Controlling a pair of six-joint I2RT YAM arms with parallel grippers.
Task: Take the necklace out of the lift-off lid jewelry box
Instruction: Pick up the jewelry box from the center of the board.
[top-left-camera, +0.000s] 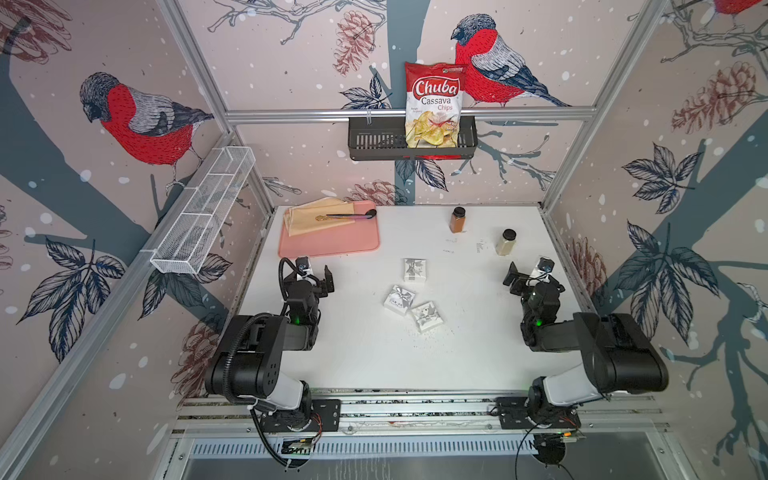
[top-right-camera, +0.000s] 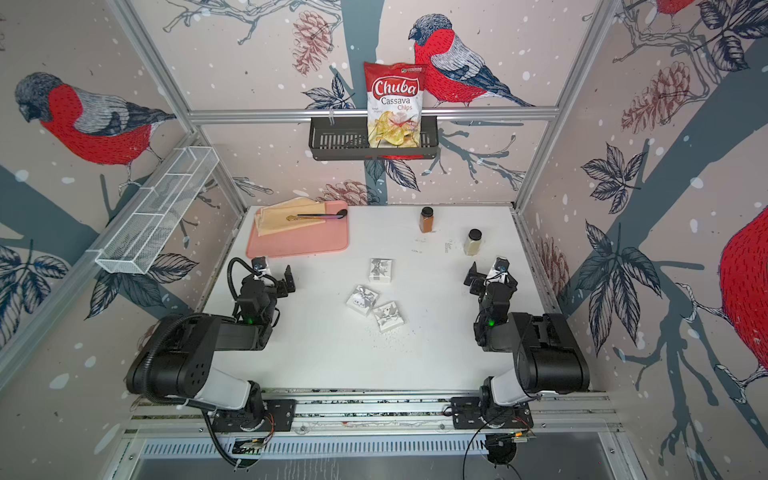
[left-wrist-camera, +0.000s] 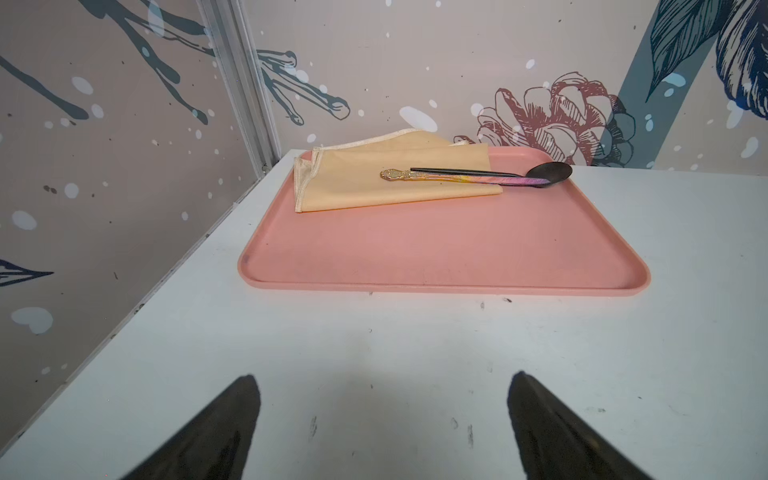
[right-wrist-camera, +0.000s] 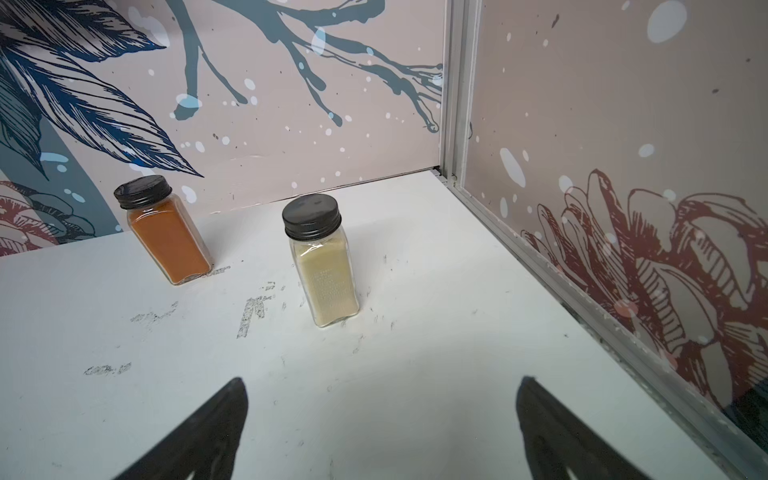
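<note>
- Right now three small white jewelry boxes (top-left-camera: 414, 270) (top-left-camera: 399, 300) (top-left-camera: 427, 316) are lying near the middle of the white table (top-left-camera: 365, 357), all looking closed. Two are sitting just beside each other and the third is standing apart at 12 o'clock of them.
- I cannot tell which box is having the lift-off lid, and the necklace is not showing in any view.
- At 9 o'clock of the boxes, the left gripper (top-left-camera: 318, 276) is standing with its jaws wide apart, holding nothing.
- At 3 o'clock, the right gripper (top-left-camera: 528, 276) is also gaping wide and holding nothing.
- At 11 o'clock, a pink tray (left-wrist-camera: 415, 286) is carrying a folded yellow napkin (left-wrist-camera: 374, 178) with a spoon (left-wrist-camera: 478, 176) lying on it.
- At 1 o'clock, an orange spice jar (right-wrist-camera: 170, 241) and a pale spice jar (right-wrist-camera: 326, 274) are standing upright, apart from each other.
- On the far wall, a chips bag (top-left-camera: 434, 104) is standing in a black basket (top-left-camera: 374, 141).
</note>
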